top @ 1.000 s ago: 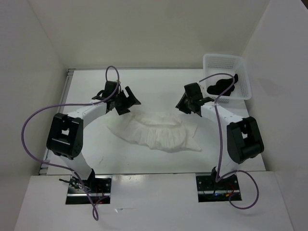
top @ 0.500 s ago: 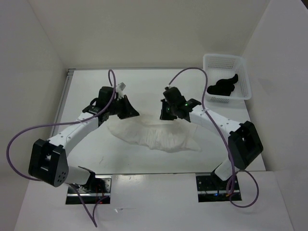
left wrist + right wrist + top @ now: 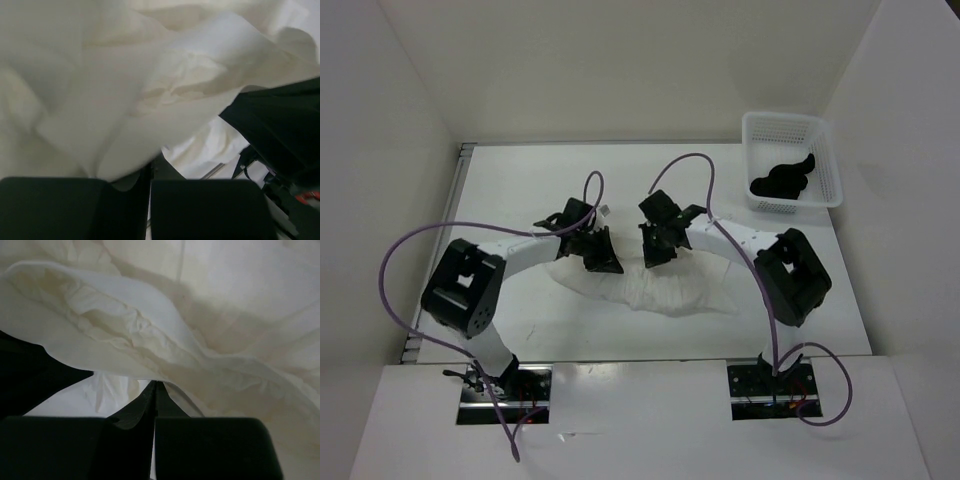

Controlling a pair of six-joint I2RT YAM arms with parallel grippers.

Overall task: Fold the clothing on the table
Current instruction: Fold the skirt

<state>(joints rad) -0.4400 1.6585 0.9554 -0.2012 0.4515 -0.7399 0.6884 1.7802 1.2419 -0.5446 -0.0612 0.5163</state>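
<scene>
**Both grippers pinch the clothing's upper edge at mid-frame**

Left of centre, the left gripper (image 3: 603,262) is clenched on a thin fold of the white clothing (image 3: 665,292), which lies crumpled on the surface (image 3: 520,180) in the middle of the frame. Just to its right, the right gripper (image 3: 653,252) is clamped on the same edge. Both pinches look shallow and sit close together, so the fabric could slip free on lifting, or its unheld ends could droop and bunch.

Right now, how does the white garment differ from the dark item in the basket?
The clothing lies spread across the table; the black cloth sits bunched in the basket. The clothing is white and larger than the black cloth. The left gripper and right gripper pinch the clothing; nothing touches the black cloth. Both are crumpled fabric.
</scene>
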